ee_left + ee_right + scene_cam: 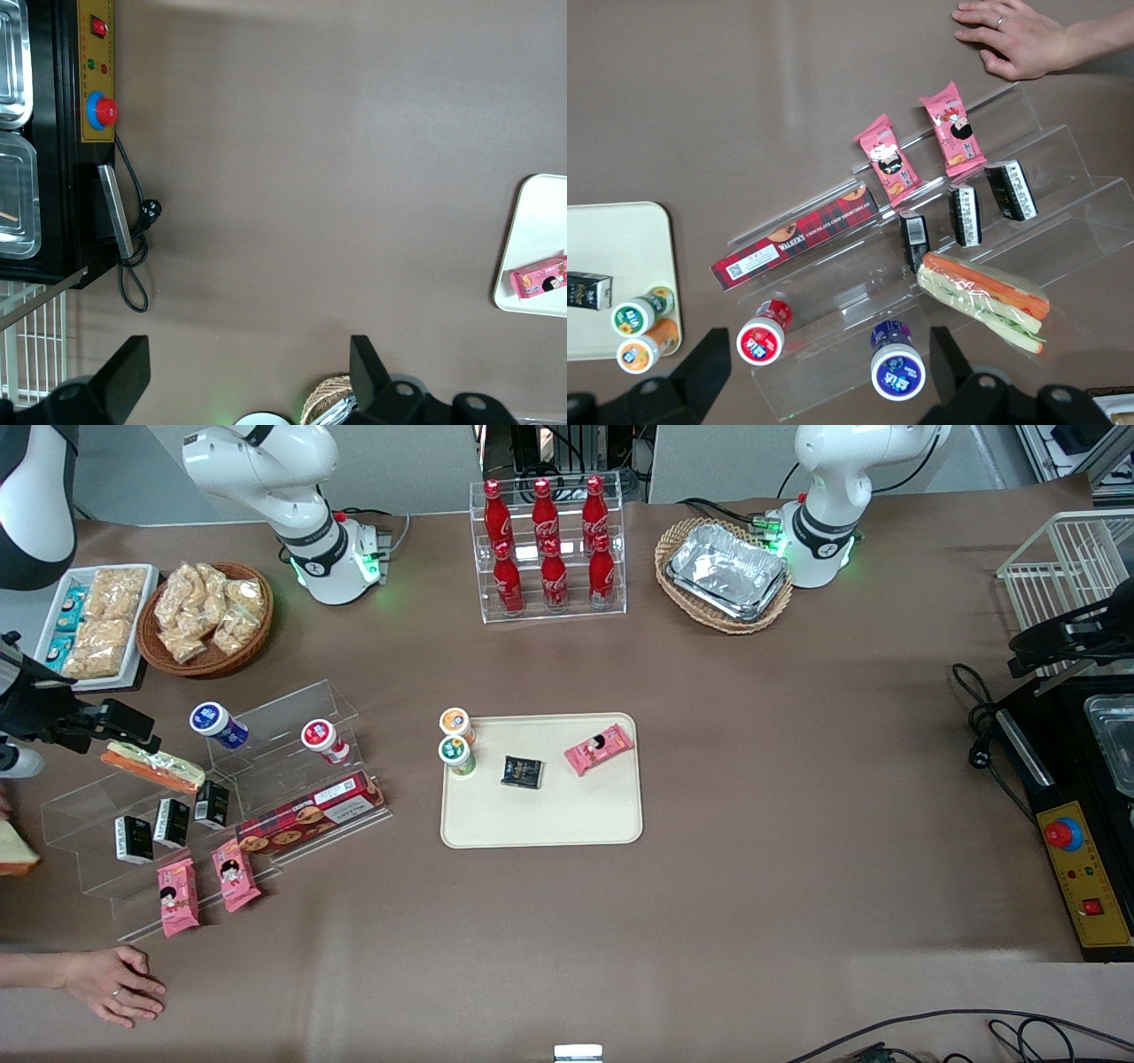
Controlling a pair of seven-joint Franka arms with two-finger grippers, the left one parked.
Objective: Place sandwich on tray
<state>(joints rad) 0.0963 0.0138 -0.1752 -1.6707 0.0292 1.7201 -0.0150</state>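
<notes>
The sandwich (151, 767) lies on the upper step of a clear stepped stand (292, 731) at the working arm's end of the table, its orange and green filling showing through the wrap. The gripper (133, 731) hangs high above it, its two fingers (700, 372) spread apart with nothing between them; it is not touching the sandwich. On the steps nearer the front camera stand three small black cartons (171, 821), a red plaid biscuit box (310, 813) and two pink snack packs (205, 885), while two small round tubs, one blue-lidded (215, 722) and one red-lidded (322, 739), sit on the stand's top. The tray (540, 815) rests well apart from the stand, near the middle of the table, and holds two small cups (457, 741), a dark packet (522, 771) and a pink snack pack (599, 748). A person's hand (115, 985) rests flat on the table, nearer the front camera than the stand.
</notes>
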